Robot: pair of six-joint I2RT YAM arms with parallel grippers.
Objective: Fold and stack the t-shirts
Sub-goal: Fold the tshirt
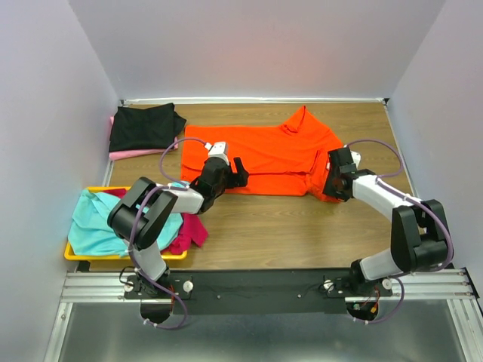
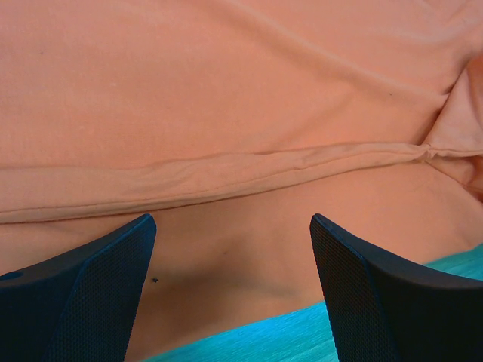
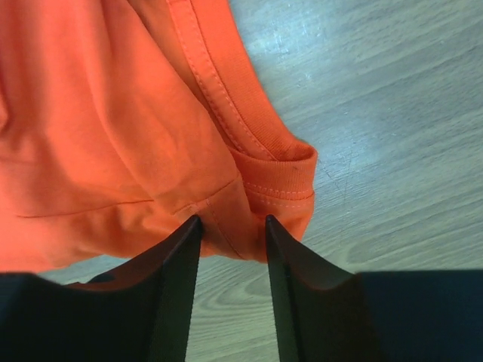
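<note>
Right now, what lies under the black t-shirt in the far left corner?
A pale pink t-shirt: only its near edge shows beside the black t-shirt; the rest is covered.

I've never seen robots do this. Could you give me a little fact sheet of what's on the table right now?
Centre: orange shirt spread out on table
Far left: black shirt folded atop pink shirt
Near left: yellow tray holding teal shirt and magenta shirt
Left gripper: open, over orange shirt's near edge
Right gripper: closing on orange shirt's near right corner
</note>
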